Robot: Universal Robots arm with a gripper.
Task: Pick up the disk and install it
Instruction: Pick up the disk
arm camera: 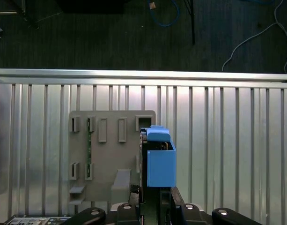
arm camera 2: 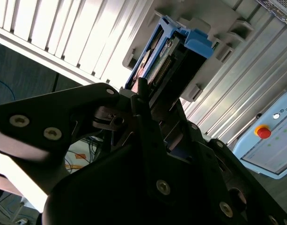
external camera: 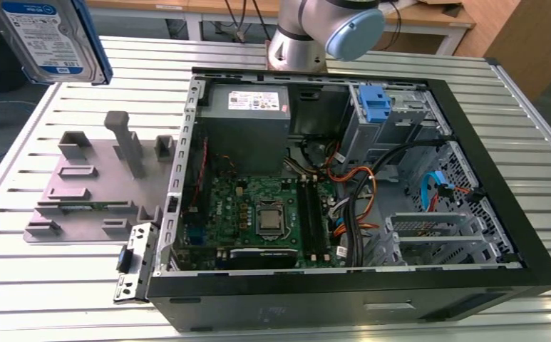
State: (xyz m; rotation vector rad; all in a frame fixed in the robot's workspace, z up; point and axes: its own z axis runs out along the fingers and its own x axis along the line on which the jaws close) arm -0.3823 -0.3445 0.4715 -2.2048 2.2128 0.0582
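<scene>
The disk [external camera: 47, 39], silver-grey with a blue-and-white label and blue rails, hangs in the air at the top of the exterior view's left, above the slatted table. In the second wrist view my gripper [arm camera 2: 148, 101] is shut on the disk [arm camera 2: 169, 58], with its black fingers [arm camera 2: 142, 105] clamping its near end. In the first wrist view the disk [arm camera: 159, 161] is seen edge-on with its blue rail facing the camera, held above the grey fixture plate [arm camera: 110, 150] by the gripper [arm camera: 155, 204].
An open computer case [external camera: 503, 214] lies on the slatted metal table [external camera: 85, 285], with a motherboard [external camera: 256, 214], a grey power-supply box [external camera: 246, 107] and a blue bracket [external camera: 375, 107] in the drive bay. The grey fixture plate [external camera: 85, 185] with upright posts stands left of the case. The arm's base [external camera: 323, 28] is behind the case.
</scene>
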